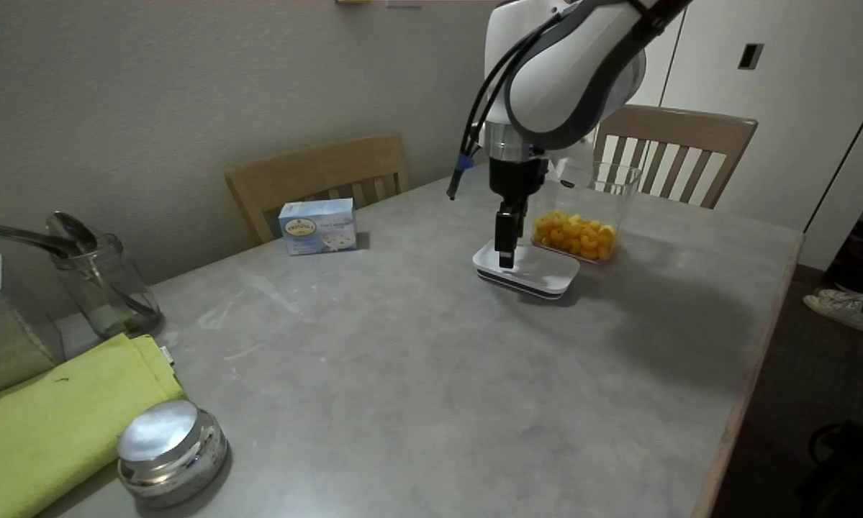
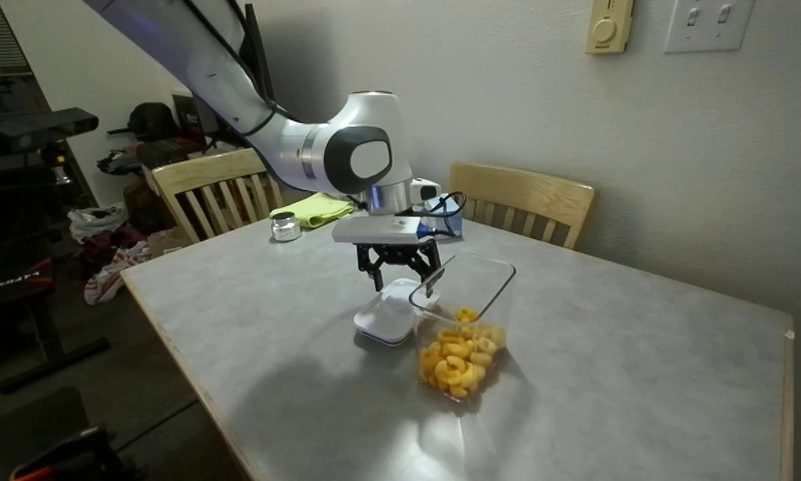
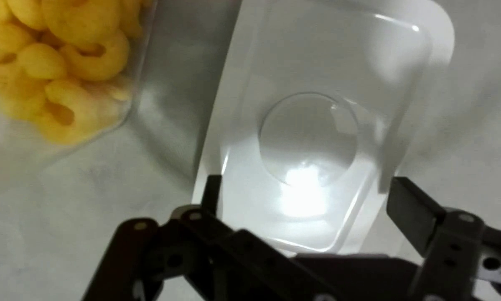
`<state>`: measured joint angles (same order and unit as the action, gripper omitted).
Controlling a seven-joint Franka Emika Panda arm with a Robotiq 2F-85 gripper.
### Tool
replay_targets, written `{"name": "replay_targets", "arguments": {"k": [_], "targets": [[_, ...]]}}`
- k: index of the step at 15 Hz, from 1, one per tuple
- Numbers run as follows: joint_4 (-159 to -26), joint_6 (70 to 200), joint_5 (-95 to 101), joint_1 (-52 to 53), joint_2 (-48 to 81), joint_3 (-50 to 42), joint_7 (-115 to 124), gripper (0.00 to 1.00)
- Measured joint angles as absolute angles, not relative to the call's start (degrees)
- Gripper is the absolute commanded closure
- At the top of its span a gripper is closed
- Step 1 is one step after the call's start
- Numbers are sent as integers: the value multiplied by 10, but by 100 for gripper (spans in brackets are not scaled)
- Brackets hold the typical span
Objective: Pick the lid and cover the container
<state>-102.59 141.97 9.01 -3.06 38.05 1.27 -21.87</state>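
The white lid (image 1: 550, 270) lies flat on the table beside the container, and it also shows in the other views (image 2: 387, 322) (image 3: 313, 67). The container (image 2: 498, 294) is a clear tub, upright and uncovered, with yellow-orange pieces in its lower part. It also shows in an exterior view (image 1: 624, 188) and at the upper left of the wrist view (image 3: 138, 79). My gripper (image 2: 404, 291) points down over the lid. In the wrist view the gripper (image 3: 305, 184) is open, its fingers near the lid's two long sides. Whether a fingertip touches the lid I cannot tell.
The container stands close beside one finger. A white-and-blue box (image 1: 319, 227) stands near the wall. A round metal jar (image 1: 172, 453), a yellow-green cloth (image 1: 71, 424) and a glass jar with cutlery (image 1: 111, 295) are at the far end. Wooden chairs (image 2: 524, 200) stand at the table (image 2: 607, 374).
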Motion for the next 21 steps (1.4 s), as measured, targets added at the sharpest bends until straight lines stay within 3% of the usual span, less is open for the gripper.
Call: {"name": "replay_targets", "arguments": {"k": [17, 21], "targets": [[-1008, 1326, 32, -48, 368, 22, -153, 0], [-1009, 1318, 28, -49, 366, 22, -153, 6]]}}
